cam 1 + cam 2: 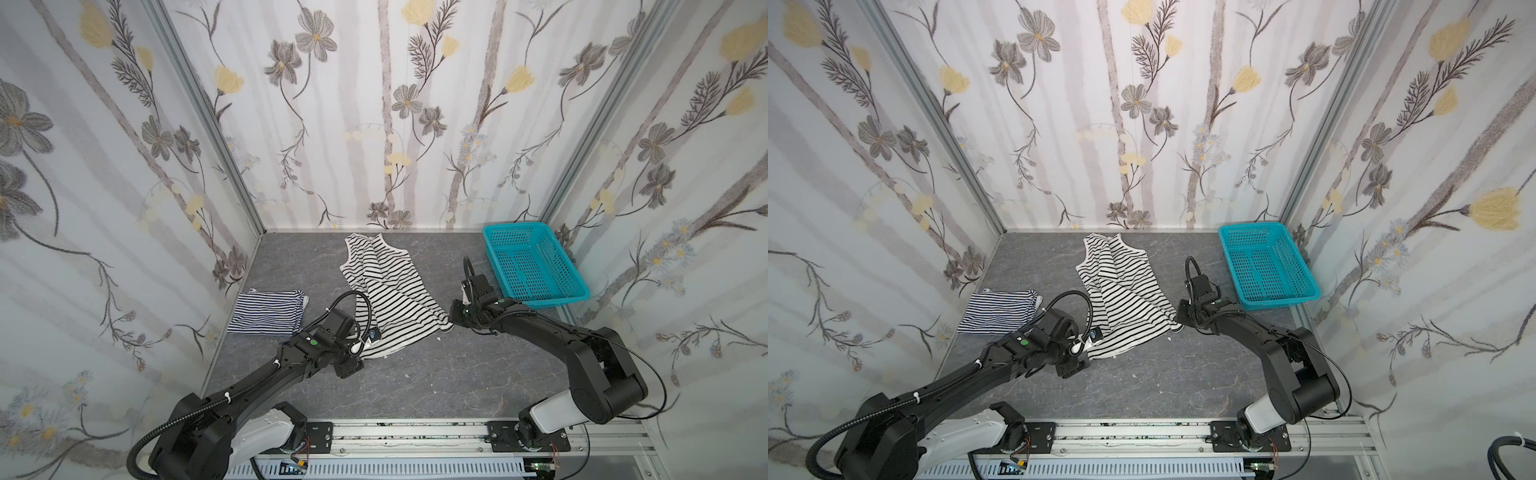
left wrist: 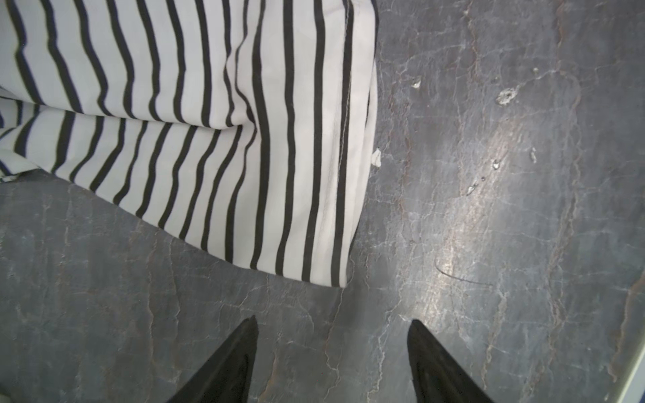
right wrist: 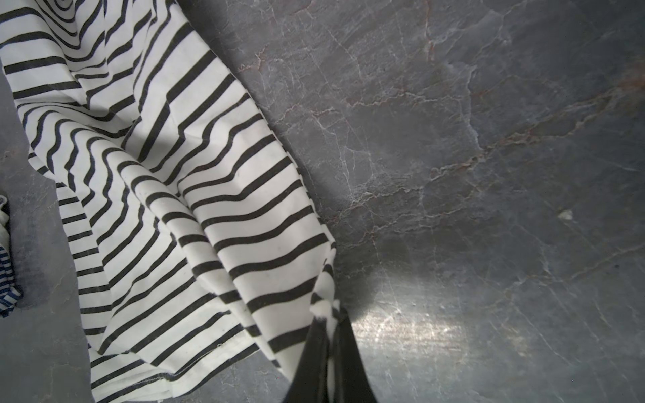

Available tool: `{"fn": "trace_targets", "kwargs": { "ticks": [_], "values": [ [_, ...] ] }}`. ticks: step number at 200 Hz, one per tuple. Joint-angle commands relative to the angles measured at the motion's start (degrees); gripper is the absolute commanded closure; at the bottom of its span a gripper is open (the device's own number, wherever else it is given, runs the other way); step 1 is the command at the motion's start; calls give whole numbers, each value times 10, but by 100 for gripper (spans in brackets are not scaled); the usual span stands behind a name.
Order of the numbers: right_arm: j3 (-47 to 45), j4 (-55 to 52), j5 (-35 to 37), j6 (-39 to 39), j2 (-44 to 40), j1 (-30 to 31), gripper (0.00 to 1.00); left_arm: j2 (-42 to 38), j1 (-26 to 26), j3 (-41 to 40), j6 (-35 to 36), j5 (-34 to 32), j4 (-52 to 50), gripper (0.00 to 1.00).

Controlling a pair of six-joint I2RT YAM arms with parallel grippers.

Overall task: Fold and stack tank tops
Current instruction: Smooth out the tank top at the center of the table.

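A white tank top with wide black stripes (image 1: 386, 291) (image 1: 1125, 291) lies spread and rumpled mid-table. A tank top with fine navy-and-white stripes (image 1: 266, 311) (image 1: 998, 311) lies folded to its left. My left gripper (image 2: 333, 322) is open over bare table just short of the wide-striped top's near hem corner (image 2: 324, 258), with nothing between its fingers. In a top view, the left gripper (image 1: 351, 365) sits at that hem's left end. My right gripper (image 3: 330, 317) (image 1: 451, 321) is shut on the other hem corner of the wide-striped top (image 3: 209, 195), and cloth shows between its fingers.
A turquoise perforated basket (image 1: 536, 266) (image 1: 1266, 262) stands at the back right, close behind the right arm. Floral walls close in the grey marbled table (image 1: 415, 374) on three sides. Small white flecks lie on the table near the hem.
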Motion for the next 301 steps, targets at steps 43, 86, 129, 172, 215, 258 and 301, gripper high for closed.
{"fn": "trace_targets", "kwargs": {
  "ticks": [43, 86, 129, 172, 215, 258, 301],
  "values": [
    [-4, 29, 5, 14, 5, 0, 100, 77, -22, 8, -12, -24, 81, 33],
    [-3, 23, 5, 14, -2, -2, 100, 133, -24, 14, 2, -32, 88, 46],
    [-3, 17, 2, 12, -19, -13, 100, 148, -27, 2, 17, -42, 86, 65],
    [7, 15, -16, 9, -27, -17, 100, 182, -27, 16, 7, -60, 88, 94],
    [0, 15, -21, 10, -43, -30, 100, 129, -9, 26, -1, -67, 87, 100],
    [-2, 15, -25, 16, -99, -47, 100, 58, 72, 75, 7, -61, 71, 100],
    [26, -4, -20, 28, -160, -46, 100, 17, 136, 162, 4, -45, 41, 100]
  ]
}}
